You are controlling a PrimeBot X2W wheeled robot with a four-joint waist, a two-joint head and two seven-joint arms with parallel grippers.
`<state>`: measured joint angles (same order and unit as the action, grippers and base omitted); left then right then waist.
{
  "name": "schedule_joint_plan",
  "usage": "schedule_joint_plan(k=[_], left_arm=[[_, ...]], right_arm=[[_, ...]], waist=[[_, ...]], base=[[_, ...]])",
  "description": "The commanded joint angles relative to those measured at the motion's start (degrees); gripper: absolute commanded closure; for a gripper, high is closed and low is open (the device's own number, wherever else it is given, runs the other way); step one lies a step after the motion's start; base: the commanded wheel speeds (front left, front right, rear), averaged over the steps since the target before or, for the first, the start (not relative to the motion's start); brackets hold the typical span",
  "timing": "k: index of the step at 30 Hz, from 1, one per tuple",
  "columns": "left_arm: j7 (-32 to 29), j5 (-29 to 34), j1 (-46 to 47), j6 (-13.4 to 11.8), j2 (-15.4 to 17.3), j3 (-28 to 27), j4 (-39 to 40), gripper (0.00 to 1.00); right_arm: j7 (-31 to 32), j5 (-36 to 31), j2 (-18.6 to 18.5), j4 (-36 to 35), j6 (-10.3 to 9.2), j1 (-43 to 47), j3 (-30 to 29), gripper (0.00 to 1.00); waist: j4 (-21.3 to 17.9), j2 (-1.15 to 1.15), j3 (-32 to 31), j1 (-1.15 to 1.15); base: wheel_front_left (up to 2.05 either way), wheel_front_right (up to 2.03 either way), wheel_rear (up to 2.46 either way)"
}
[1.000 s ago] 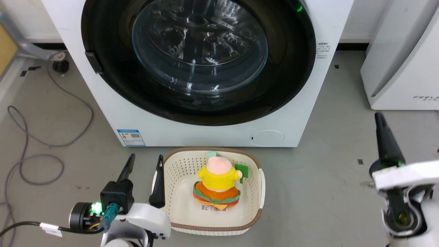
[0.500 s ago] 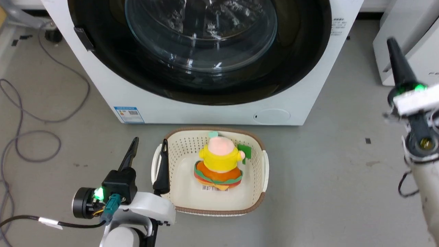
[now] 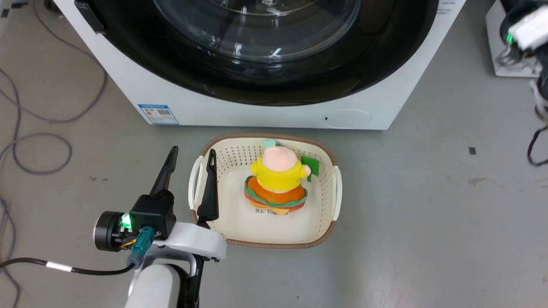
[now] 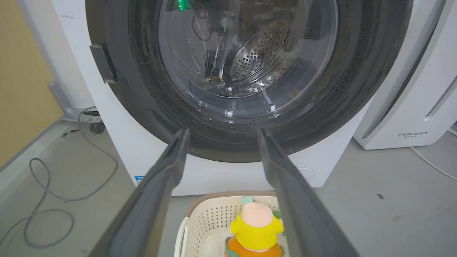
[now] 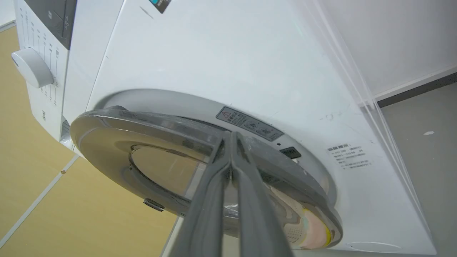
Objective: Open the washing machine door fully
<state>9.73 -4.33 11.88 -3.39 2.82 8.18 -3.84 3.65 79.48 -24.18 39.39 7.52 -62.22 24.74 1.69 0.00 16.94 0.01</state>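
Note:
The white washing machine [image 3: 274, 115] fills the top of the head view, its glossy black door [image 3: 385, 64] slightly ajar. The small handle tab [image 3: 89, 17] sits at the door's left rim. My left gripper [image 3: 191, 160] hovers open and empty high over the floor, at the left rim of a basket. In the left wrist view it [image 4: 223, 134] points at the door [image 4: 357, 89] from a distance. My right gripper [image 5: 231, 137] is shut with nothing in it, its tips at the near rim of the door [image 5: 117, 142]. I cannot tell whether they touch it.
A cream basket [image 3: 325, 231] holding a plush toy [image 3: 278, 179] stands on the grey floor just before the machine. Grey cables [image 3: 25, 141] loop on the floor at the left. A white slanted appliance [image 4: 410, 107] stands right of the machine. My right wrist [image 3: 525, 30] is at the top right.
The head camera has tilted down, so the whole picture slid upward. My right arm has risen and moved toward the machine's right side, its fingers leaving the frame. The left gripper stays open, hardly moved.

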Motion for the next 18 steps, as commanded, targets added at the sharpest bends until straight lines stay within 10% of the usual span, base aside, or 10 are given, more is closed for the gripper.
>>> schedule_joint_plan(k=[1,18], left_arm=[[0.60,-0.68,1.21,-0.30,0.05,0.28,0.21,0.00],[2.63,-2.35,4.26,-1.54,0.06,2.80,-0.18,0.00]], right_arm=[[1.12,2.36,-1.07,2.21,-0.02,-3.87,1.83,1.00],[18.95,11.50,-1.76,18.59,-0.02,-26.45,18.98,1.00]], waist=[[0.26,0.00,0.79,-0.01],[1.30,0.00,5.79,-0.01]], base=[[0.00,0.00,0.00],[0.00,0.00,0.00]])
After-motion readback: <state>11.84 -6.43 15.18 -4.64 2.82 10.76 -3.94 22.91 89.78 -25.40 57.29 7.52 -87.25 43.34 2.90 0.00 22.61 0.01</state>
